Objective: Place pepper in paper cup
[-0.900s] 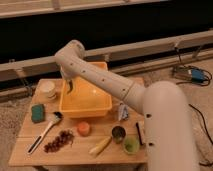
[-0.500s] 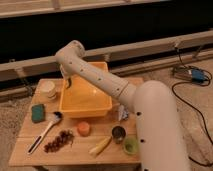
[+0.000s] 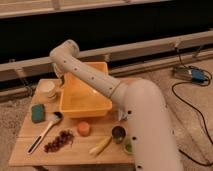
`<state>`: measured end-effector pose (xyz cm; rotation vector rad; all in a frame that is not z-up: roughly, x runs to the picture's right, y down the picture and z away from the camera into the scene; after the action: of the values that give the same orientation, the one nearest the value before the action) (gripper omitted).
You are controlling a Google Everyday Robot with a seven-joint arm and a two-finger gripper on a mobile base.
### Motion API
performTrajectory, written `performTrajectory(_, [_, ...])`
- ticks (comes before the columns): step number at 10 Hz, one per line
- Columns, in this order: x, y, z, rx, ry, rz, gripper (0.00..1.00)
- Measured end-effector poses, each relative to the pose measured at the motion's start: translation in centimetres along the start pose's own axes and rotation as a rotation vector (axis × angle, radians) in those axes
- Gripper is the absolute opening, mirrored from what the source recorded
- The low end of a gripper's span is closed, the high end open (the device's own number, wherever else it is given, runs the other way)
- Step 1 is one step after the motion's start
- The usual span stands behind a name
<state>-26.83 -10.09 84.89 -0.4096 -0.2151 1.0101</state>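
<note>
- Camera view: a dim room with a dark wall and pale rails running behind. A cable and a blue box (image 3: 197, 75) lie on the floor at right. In front stands a low wooden desk (image 3: 75, 155).
- On the desk, a yellow tub (image 3: 85, 100) sits at the back, with the paper cup (image 3: 48, 90) just left of it. Nearer are a green sponge (image 3: 37, 113), a long-handled brush (image 3: 44, 134), dark grapes (image 3: 59, 141), an orange disc (image 3: 83, 128), a corn cob (image 3: 100, 146), a dark can (image 3: 118, 134) and a light green cup (image 3: 128, 145).
- The arm (image 3: 95, 80) reaches from lower right across the tub, bends at the elbow and drops to the claw (image 3: 58, 81). The claw hangs at the tub's far left corner, just beside the paper cup.
- Whether the claw is apart or clamped on something, I cannot tell.
- I cannot make out the pepper anywhere. It may be in the claw or down in the cup.
- Risk: the claw looks nearer the cup's right rim than its centre. A release here could bounce the pepper off the rim into the tub, and a low descent could tip the light cup.
- Hidden: the arm covers the desk's right side and part of the tub, and the cup's inside does not show.
</note>
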Motion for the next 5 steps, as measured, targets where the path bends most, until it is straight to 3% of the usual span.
performTrajectory(5, [-1.1,2.6,1.6,-0.037,-0.030,-0.048,0.00])
